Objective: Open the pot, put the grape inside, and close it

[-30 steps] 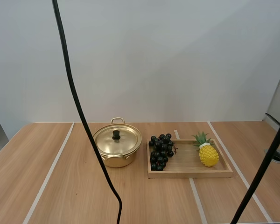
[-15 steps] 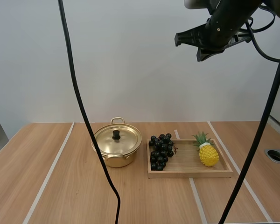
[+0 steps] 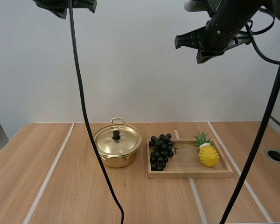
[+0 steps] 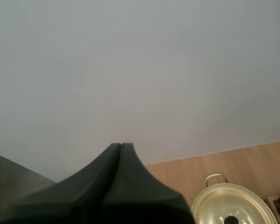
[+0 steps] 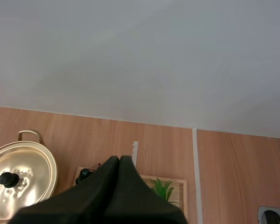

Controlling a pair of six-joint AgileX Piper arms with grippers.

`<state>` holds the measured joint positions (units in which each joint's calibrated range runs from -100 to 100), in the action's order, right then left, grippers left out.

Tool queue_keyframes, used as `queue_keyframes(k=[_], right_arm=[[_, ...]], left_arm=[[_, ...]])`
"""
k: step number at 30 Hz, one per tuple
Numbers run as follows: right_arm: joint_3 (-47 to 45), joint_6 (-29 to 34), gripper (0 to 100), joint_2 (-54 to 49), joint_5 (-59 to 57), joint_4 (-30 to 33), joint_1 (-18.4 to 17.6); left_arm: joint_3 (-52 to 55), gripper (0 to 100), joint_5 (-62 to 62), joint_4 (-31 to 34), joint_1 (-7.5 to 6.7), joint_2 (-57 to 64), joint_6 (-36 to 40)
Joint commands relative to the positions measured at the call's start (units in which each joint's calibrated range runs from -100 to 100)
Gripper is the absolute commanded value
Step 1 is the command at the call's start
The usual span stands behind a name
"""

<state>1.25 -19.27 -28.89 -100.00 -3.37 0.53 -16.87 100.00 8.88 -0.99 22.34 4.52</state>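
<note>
A: Grippers first. Status?

B: Left gripper (image 4: 121,147): fingers pressed together into one dark wedge, nothing between them. It hangs high above the left part of the table (image 3: 60,186), well apart from everything on it. Right gripper (image 5: 119,159): the same, closed and empty, high up toward the right.

A: Where is the task's thing?

B: The bunch of grapes (image 3: 160,151) lies at the left end of the wooden tray (image 3: 191,173), just right of the pot (image 3: 117,156). Neither gripper is near it.

A: Progress?

B: My judgement: none of the three steps is done. The lid (image 3: 123,140) sits flat on the pot with its black knob (image 3: 116,135) upright at the centre, so the pot is not yet opened. The grapes are outside it. Left to do: lift the lid, move the grapes in, put the lid back.

A: Containers and contents?

B: Pot: gold, closed, inside hidden, so contents cannot be told. Tray: right of the pot, holds the grapes at its left end and a yellow pineapple (image 3: 208,154) toward its right, with bare wood between the two
</note>
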Motion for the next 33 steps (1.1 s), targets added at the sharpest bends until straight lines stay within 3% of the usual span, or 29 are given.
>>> queue_keyframes(k=[1, 10, 19, 25, 27, 28, 30, 31, 32, 33], right_arm=[[-0.4, -1.3, 0, -1.0, 0.0, -0.7, 0.0], [-0.8, -1.3, 0, -1.0, 0.0, -0.7, 0.0], [-0.8, -1.3, 0, -1.0, 0.0, -4.8, 0.0], [-0.8, -1.3, 0, -1.0, 0.0, -4.7, 0.0], [-0.8, -1.3, 0, -1.0, 0.0, -4.1, 0.0], [-0.8, -1.3, 11, -1.0, 0.0, -3.6, 0.0], [-0.8, -1.3, 42, -1.0, 0.0, -3.4, 0.0], [-0.8, -1.3, 64, -1.0, 0.0, -3.5, 0.0], [-0.8, -1.2, 89, -1.0, 0.0, -3.9, 0.0], [-0.8, -0.9, 100, -1.0, 0.0, -4.4, 0.0]], left_arm=[[2.4, 0, 0.0, -0.1, -0.26, 0.3, 0.6], [9.7, 0, 0.0, -1.2, -0.26, 1.0, 0.3], [11.8, 0, 0.0, -11.4, -0.26, 1.9, 0.5], [11.8, 0, 0.0, -11.5, -0.26, 2.0, 0.8], [11.8, 7, 0.0, -10.3, -0.26, 2.0, 3.6], [11.8, 13, 0.0, -9.4, -0.26, 2.0, 5.5], [11.8, 40, 0.0, -7.2, -0.26, 1.9, 7.3], [11.8, 56, 0.0, -6.5, -0.26, 1.7, 7.3], [11.8, 79, 0.0, -6.2, -0.26, 1.6, 7.3], [11.8, 100, 0.0, -6.2, -0.26, 1.5, 7.3]])
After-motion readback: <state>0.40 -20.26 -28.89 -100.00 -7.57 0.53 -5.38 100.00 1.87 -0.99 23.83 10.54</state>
